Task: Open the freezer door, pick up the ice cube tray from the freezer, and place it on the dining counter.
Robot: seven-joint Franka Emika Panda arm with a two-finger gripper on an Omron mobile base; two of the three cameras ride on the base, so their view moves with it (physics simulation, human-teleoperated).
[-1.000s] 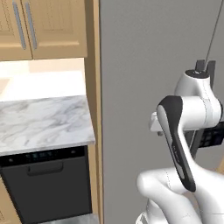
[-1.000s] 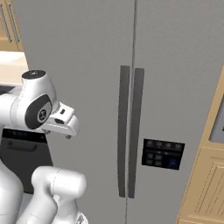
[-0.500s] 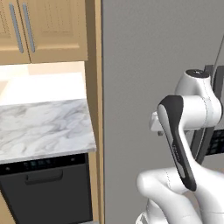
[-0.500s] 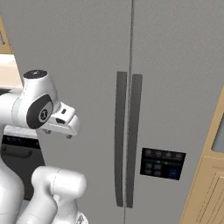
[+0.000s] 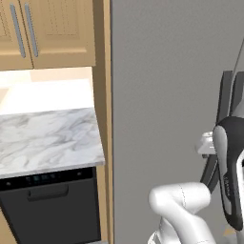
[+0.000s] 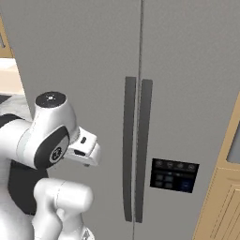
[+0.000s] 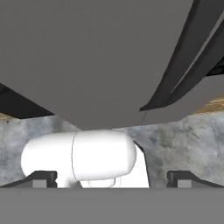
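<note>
The fridge is filling most of both base views with flat matte grey. In the right base view, the freezer door [image 6: 187, 93] is standing shut at 3 o'clock of the centre seam, with its long dark curved handle [image 6: 143, 150] running vertically just beside the seam and a small dark button panel [image 6: 174, 174] sitting at 4 o'clock of the handle's middle. The plain twin door [image 6: 70, 56] is lying at 9 o'clock of the seam, carrying its own matching handle [image 6: 128, 150]. Light wood cabinetry [image 6: 220, 201] is showing at 4 o'clock.

In the left base view, a veined white-and-grey marble top [image 5: 47, 138] is sitting at 9 o'clock over a glossy black appliance [image 5: 52, 205] with a bar handle. Light wood upper cabinets [image 5: 47, 31] with slim metal pulls are hanging at 11 o'clock, and a tall wood panel [image 5: 106, 119] is standing between the marble and the fridge's grey side.

In the hand view, the gripper [image 7: 112, 178] is pointing along the grey door face, with the fingertips [image 7: 40, 178] spread wide apart and nothing between them. Two dark handles are sweeping across at 2 o'clock. A mottled grey floor [image 7: 183, 140] is showing below the door.
</note>
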